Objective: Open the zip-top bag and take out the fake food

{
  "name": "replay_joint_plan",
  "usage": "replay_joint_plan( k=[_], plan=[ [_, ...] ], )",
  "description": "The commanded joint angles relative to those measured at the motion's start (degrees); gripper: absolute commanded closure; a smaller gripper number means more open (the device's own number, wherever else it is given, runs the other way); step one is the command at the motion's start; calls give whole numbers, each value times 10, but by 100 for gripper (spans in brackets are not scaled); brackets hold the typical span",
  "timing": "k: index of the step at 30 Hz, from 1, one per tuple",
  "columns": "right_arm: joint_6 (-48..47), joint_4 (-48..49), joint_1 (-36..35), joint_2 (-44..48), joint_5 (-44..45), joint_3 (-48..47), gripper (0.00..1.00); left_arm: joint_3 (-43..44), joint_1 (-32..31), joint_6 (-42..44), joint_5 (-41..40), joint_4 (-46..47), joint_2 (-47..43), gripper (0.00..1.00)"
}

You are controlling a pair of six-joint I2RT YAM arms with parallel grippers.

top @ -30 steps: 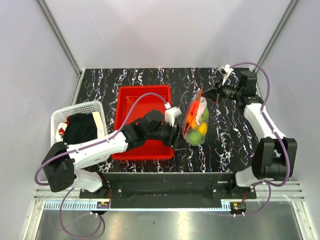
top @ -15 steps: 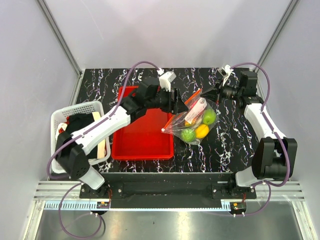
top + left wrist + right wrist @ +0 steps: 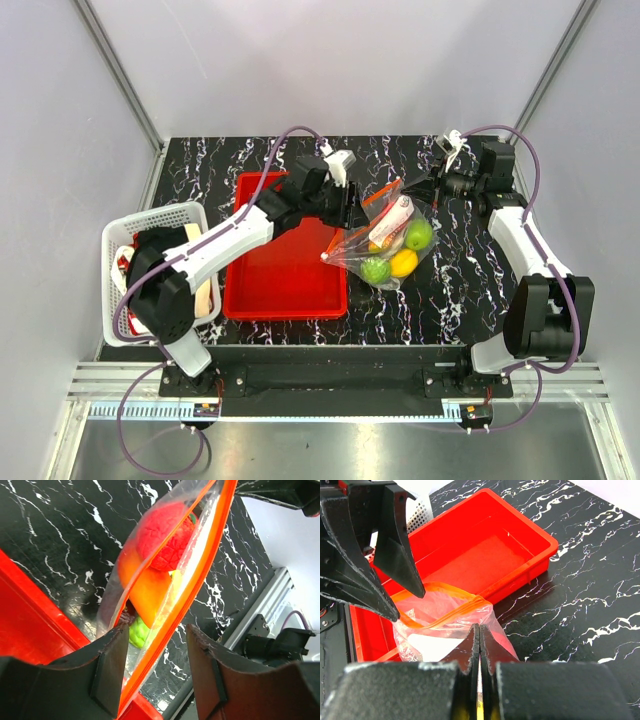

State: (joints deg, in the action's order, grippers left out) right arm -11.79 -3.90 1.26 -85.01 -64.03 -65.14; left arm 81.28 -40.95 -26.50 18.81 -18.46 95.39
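Observation:
The zip-top bag [image 3: 388, 245] hangs tilted above the black table, right of the red tray [image 3: 283, 275]. Inside are green fruits [image 3: 419, 234], a yellow one [image 3: 403, 262], a red one [image 3: 165, 535] and an orange one [image 3: 147, 592]. My left gripper [image 3: 350, 206] is open at the bag's mouth. In the left wrist view the orange zip strip [image 3: 200, 575] runs between its jaws [image 3: 157, 672], close to the left finger. My right gripper [image 3: 429, 189] is shut on the bag's far right edge; its tips [image 3: 480, 630] pinch the clear plastic [image 3: 435, 640].
A white basket [image 3: 118, 235] holding dark cloth and other items stands at the left edge. The red tray also shows in the right wrist view [image 3: 485, 555], just behind the bag. Metal frame rails run along the table's near edge.
My left arm swung from the near side of the bag to its far mouth end. The bag went from upright to tilted over, with its mouth spread. My right gripper stayed put.

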Motion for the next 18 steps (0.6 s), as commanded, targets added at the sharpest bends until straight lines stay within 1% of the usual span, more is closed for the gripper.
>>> replay_joint_plan(
  k=[1,5,11,15,16,18],
  plan=[
    [-8,12,2,10,-11,-13,100,11,5,23,-24,25,-38,48],
    [-10,11,2,12,-8,-12,100,13,20,32,-24,28,-41,47],
    [-6,10,1,10,-5,-9,100,14,42,33,-18,28,-17,37],
    [-2,10,1,13,1,-8,100,15,48,27,-11,28,15,36],
    [1,10,1,13,6,-8,100,18,48,26,14,34,26,37],
    [5,9,1,16,8,-8,100,16,47,17,39,50,32,38]
  ],
)
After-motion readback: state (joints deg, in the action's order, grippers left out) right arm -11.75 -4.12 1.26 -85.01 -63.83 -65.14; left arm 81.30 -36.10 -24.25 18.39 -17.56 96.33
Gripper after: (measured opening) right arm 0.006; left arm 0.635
